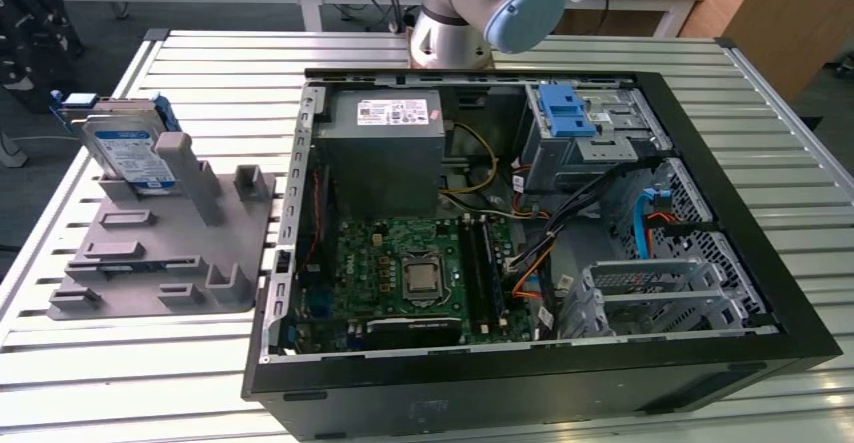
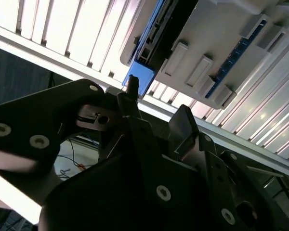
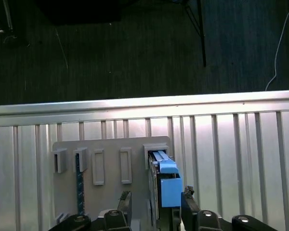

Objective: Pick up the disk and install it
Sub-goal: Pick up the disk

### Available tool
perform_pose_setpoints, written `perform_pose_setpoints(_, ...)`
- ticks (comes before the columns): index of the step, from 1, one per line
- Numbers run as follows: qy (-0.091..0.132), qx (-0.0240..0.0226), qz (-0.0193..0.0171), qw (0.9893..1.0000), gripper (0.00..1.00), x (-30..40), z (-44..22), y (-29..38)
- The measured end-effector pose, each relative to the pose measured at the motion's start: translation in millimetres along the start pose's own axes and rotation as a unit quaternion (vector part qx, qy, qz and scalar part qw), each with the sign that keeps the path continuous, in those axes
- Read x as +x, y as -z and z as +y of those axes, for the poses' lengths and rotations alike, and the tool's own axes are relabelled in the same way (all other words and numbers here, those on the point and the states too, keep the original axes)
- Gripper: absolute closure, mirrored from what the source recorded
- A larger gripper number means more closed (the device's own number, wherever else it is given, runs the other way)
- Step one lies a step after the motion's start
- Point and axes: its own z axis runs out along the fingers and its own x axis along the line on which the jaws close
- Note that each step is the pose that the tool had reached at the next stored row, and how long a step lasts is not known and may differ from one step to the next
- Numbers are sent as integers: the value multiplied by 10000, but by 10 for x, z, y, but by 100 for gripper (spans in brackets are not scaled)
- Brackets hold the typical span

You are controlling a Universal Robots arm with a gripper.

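First wrist view, disk (image 3: pixel 166 183) beyond parted jaws

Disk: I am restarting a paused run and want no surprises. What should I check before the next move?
1. The disk stands upright in the fixture: ok.
2. Nothing touches the disk in the exterior view: ok.
3. The gripper has its jaws open, wider than the disk: ok.
4. The jaws are short of the disk's top edge in the first wrist view: ok.
5. The case lies with its side off and its inside exposed: ok.
6. The bay meant for the disk is free: cannot tell.
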Motion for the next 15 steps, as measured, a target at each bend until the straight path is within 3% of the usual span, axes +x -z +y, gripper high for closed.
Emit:
perform_pose_setpoints(1,-27,0,0,10000,53,-5,-1,-16)
perform_pose_setpoints(2,-49,0,-1,10000,47,-15,0,-33)
perform_pose_setpoints(7,-80,1,-2,10000,47,-84,3,-109)
perform_pose_setpoints(14,-79,27,-4,10000,46,-107,1,-205)
perform_pose_setpoints(15,-79,32,-4,10000,40,-110,1,-216)
